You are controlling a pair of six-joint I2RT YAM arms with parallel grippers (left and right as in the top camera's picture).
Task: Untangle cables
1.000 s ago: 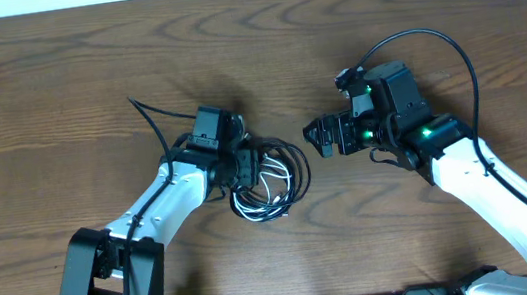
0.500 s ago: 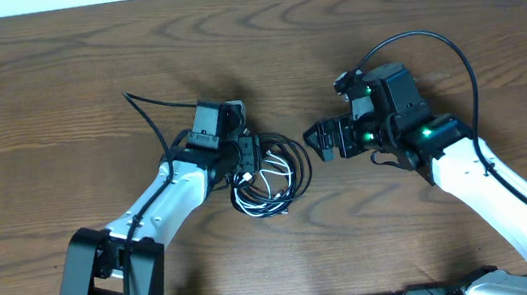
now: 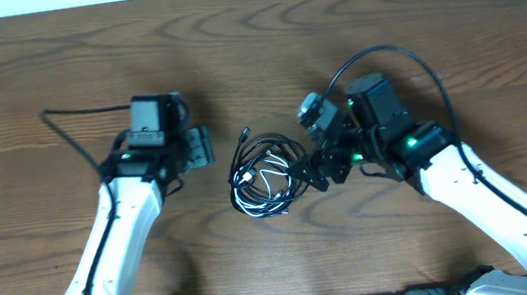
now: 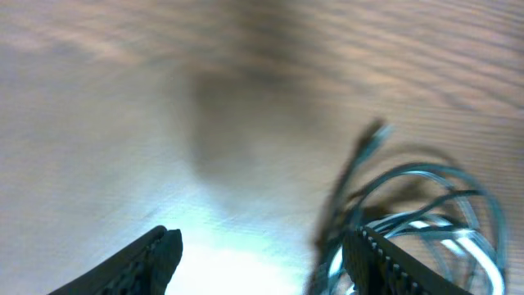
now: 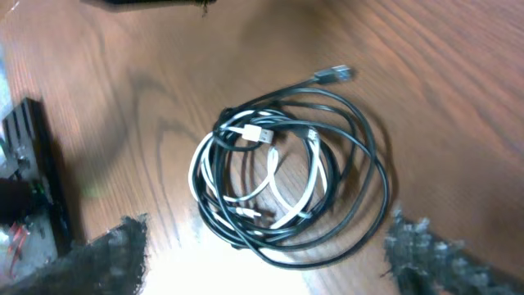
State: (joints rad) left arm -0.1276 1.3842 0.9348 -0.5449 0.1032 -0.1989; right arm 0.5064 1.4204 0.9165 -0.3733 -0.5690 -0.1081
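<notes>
Overhead | cables [image 3: 269, 174] coiled on table [image 3: 250, 38] | left claw [image 3: 205, 147] apart, near | right claw [image 3: 307, 174] apart, at coil's edge

Robotics lab bench: wood-grain table [image 3: 250, 38]

cables [image 3: 269, 174] coiled centrally, open tabletop [image 3: 232, 51] around

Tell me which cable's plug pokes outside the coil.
The black cable: its plug juts beyond the loops; that of the white cable lies inside.
</notes>
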